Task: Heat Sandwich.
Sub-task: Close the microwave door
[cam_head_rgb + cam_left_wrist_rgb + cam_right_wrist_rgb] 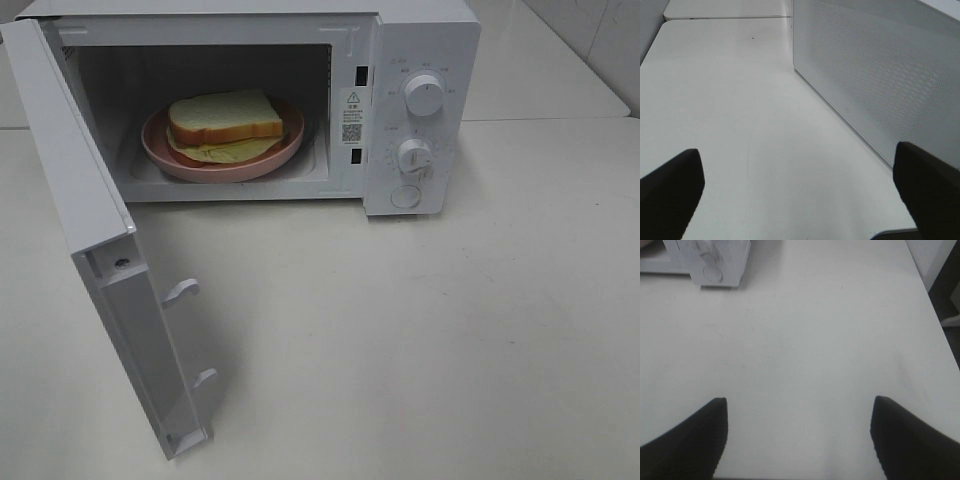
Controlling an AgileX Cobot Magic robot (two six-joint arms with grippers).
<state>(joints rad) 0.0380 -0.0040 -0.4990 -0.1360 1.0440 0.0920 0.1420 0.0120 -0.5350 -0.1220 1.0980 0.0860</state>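
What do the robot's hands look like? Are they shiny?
Not shiny. The left gripper and right gripper each show two plain, matte black fingers, wedge-shaped with rounded tips. No cables or markings show, and the arms themselves are out of view.

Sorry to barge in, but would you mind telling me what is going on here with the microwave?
The sandwich sits on a pink plate inside the microwave, whose door stands wide open. Neither arm is holding anything: the left tool and the right tool are both open over the white table. The door is not yet shut.
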